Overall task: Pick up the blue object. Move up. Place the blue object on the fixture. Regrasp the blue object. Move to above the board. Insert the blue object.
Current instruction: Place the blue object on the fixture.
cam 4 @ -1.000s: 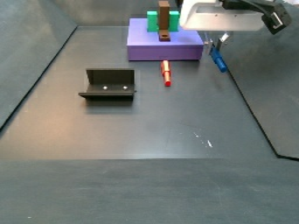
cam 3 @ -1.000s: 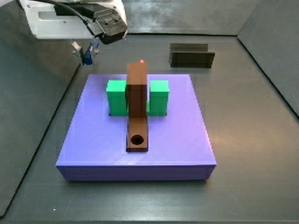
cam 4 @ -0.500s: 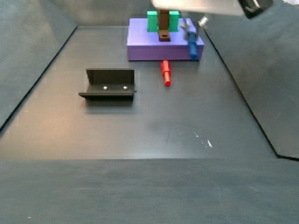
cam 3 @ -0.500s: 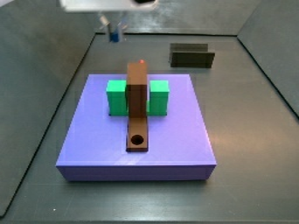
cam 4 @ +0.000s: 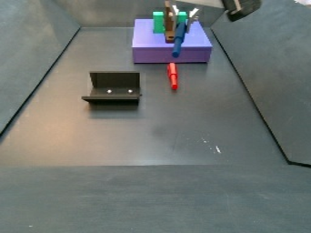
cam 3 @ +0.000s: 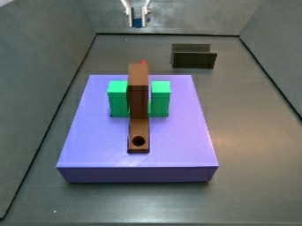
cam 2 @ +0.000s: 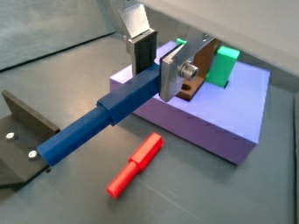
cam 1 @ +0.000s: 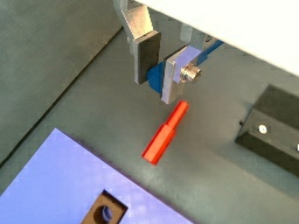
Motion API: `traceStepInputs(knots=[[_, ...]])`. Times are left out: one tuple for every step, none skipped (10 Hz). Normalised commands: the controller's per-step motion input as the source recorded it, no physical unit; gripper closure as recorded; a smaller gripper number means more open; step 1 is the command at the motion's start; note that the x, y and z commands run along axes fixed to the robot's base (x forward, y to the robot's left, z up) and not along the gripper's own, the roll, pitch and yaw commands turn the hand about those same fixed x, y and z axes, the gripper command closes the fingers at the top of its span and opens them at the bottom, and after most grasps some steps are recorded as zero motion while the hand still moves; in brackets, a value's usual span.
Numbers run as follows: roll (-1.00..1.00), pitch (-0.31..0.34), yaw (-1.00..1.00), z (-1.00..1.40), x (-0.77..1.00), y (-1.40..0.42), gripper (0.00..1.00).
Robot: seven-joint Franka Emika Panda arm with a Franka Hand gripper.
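My gripper (cam 2: 158, 66) is shut on the blue object (cam 2: 93, 131), a slim blue bar that sticks far out from between the silver fingers (cam 2: 140, 48). In a side view the gripper (cam 4: 183, 15) holds the bar (cam 4: 179, 36) hanging in the air over the near edge of the lavender board (cam 4: 152, 50). In a side view gripper and bar (cam 3: 139, 18) are high beyond the board (cam 3: 177, 132), left of the dark fixture (cam 3: 193, 56). The fixture (cam 4: 113, 87) stands on the floor apart from the board. A wrist view shows the blue bar (cam 1: 152, 74) between the fingers.
A red piece (cam 4: 172, 75) lies on the floor in front of the board, below the gripper (cam 1: 165, 133). On the board stand a green block (cam 3: 118, 99) and a long brown bar (cam 3: 139, 106) with a round hole. Grey walls enclose the floor.
The gripper, still shut on the blue object, has risen and moved from beside the board's edge toward the far end of the board, above the red piece.
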Motion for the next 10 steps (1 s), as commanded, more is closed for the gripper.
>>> traceStepInputs(knots=[[-0.65, 0.189, -0.23, 0.01, 0.81, 0.09, 1.00], [-0.68, 0.154, -0.23, 0.03, 0.82, 0.08, 1.00], [-0.74, 0.131, -0.11, 0.03, 0.79, 0.18, 1.00], [-0.73, 0.149, 0.00, 0.05, 0.77, 0.32, 1.00], [-0.71, 0.143, 0.00, 0.07, 0.77, 0.36, 1.00], [-0.75, 0.034, 0.00, 0.00, 0.72, 0.42, 1.00], [-0.77, 0.020, 0.01, -0.04, 0.67, 0.32, 1.00], [-0.02, 0.403, 0.14, -0.10, 0.99, 0.00, 1.00], [-0.02, 0.391, 0.15, -0.10, 0.98, 0.00, 1.00], [-0.09, 0.351, 0.16, -0.14, 0.90, 0.00, 1.00]])
